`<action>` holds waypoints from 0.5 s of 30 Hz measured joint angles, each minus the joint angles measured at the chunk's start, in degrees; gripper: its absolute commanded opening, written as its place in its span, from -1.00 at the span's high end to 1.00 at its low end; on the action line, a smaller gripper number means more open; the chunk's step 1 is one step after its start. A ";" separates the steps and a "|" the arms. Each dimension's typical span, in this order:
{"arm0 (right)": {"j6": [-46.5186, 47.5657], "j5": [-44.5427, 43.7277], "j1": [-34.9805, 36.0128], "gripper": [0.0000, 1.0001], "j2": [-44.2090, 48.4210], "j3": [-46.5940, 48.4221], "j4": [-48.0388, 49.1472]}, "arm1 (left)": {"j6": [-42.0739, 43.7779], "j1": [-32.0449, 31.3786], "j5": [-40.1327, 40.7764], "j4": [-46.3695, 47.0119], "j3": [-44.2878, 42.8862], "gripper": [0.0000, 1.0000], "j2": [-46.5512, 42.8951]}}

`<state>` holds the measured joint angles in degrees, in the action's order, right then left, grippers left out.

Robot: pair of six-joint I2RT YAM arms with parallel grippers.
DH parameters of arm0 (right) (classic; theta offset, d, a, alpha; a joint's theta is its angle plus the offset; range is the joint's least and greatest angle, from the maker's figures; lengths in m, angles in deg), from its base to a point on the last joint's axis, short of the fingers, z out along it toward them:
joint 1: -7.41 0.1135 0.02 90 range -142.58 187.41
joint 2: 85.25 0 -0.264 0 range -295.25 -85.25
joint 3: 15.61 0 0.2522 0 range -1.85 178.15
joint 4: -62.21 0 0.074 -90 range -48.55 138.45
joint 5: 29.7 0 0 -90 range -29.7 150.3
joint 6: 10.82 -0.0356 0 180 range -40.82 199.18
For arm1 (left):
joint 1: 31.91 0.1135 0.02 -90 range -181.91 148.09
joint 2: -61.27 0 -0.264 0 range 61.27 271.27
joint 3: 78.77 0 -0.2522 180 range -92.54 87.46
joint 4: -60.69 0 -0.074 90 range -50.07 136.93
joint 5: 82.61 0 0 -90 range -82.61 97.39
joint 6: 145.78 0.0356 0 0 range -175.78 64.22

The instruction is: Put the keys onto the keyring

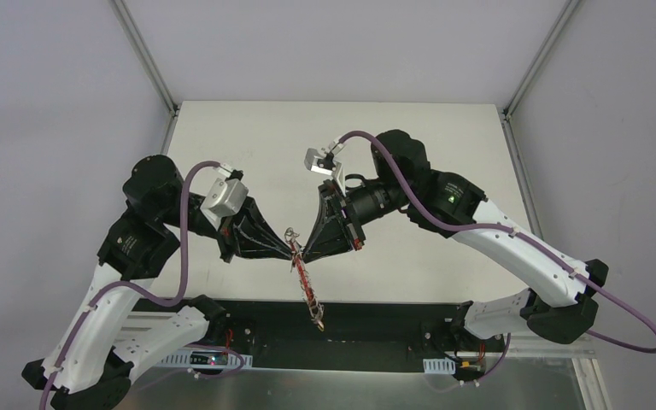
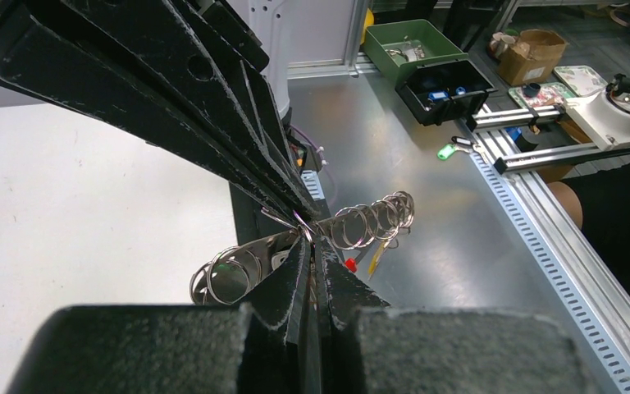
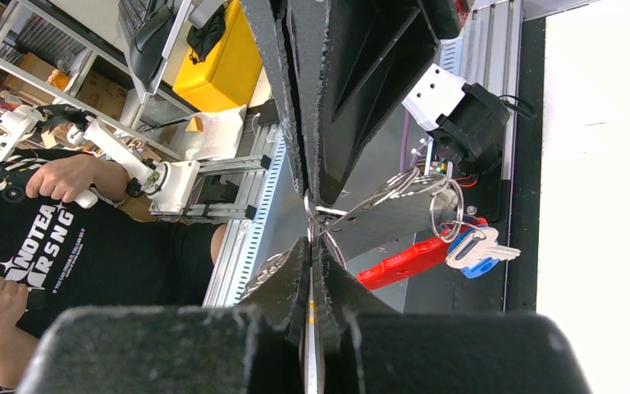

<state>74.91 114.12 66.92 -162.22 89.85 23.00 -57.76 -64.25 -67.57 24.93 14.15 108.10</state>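
Both grippers meet tip to tip above the table's front middle. My left gripper [image 1: 293, 250] and my right gripper [image 1: 306, 253] are each shut on a wire ring of the keyring [image 1: 290, 233]. Its red strap [image 1: 305, 286] hangs toward the front edge, with the yellowish tag [image 1: 318, 323] at its end. In the left wrist view, my left gripper [image 2: 312, 245] pinches a ring, with a chain of silver rings [image 2: 373, 217] to its right. In the right wrist view, my right gripper [image 3: 312, 242] pinches a ring. The red strap [image 3: 402, 261] and a blue-headed key [image 3: 477, 246] hang from rings there. I see a black-headed key off the table, near the rail.
The white table [image 1: 393, 154] ends at a black strip [image 1: 376, 312] by the arm bases. Off the table are a green bin [image 2: 414, 45], a black bin [image 2: 447, 86], an aluminium rail [image 2: 558, 238] and a person in a black shirt [image 3: 57, 238].
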 measured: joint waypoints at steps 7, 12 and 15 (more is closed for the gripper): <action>-0.22 -0.83 0.07 1.00 0.00 0.00 0.15 | 0.13 0.00 0.00 0.00 0.17 1.00 -0.37; -0.22 -2.03 0.07 1.00 0.24 0.00 0.15 | 0.15 0.02 0.00 0.02 0.17 1.00 -0.42; -0.22 -3.13 0.11 1.00 0.70 -0.02 0.28 | 0.15 0.02 0.00 0.02 0.20 1.00 -0.44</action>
<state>74.69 111.00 67.03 -161.52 89.83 23.28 -57.61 -64.22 -67.57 24.95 14.34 107.66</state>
